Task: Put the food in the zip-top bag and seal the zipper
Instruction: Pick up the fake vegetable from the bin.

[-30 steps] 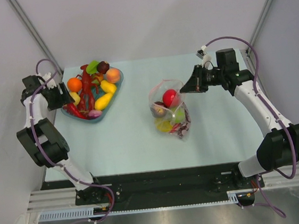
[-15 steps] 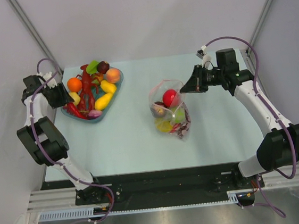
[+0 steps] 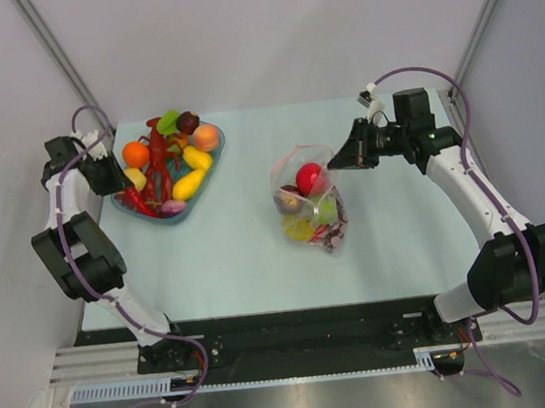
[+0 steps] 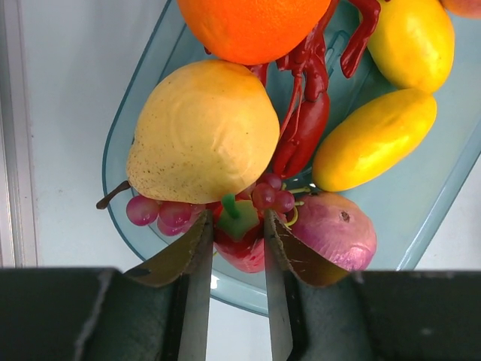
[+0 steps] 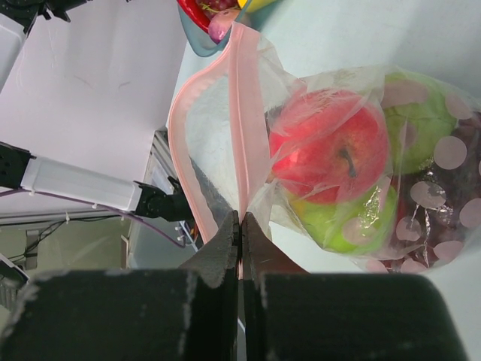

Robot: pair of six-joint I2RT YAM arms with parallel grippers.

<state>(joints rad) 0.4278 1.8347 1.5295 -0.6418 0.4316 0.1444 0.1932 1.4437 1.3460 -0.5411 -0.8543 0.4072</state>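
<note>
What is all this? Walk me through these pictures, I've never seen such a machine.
Two robot arms are bolted at the near edge of a pale table. One picture looks down from above; the other two come from wrist cameras. On the table lie a blue dish of toy food and a clear zip-top bag holding a red apple and other pieces. The left arm reaches over the dish, its jaws either side of a small red piece; whether they grip it is unclear. The right arm has its jaws shut on the bag's pink zipper.
</note>
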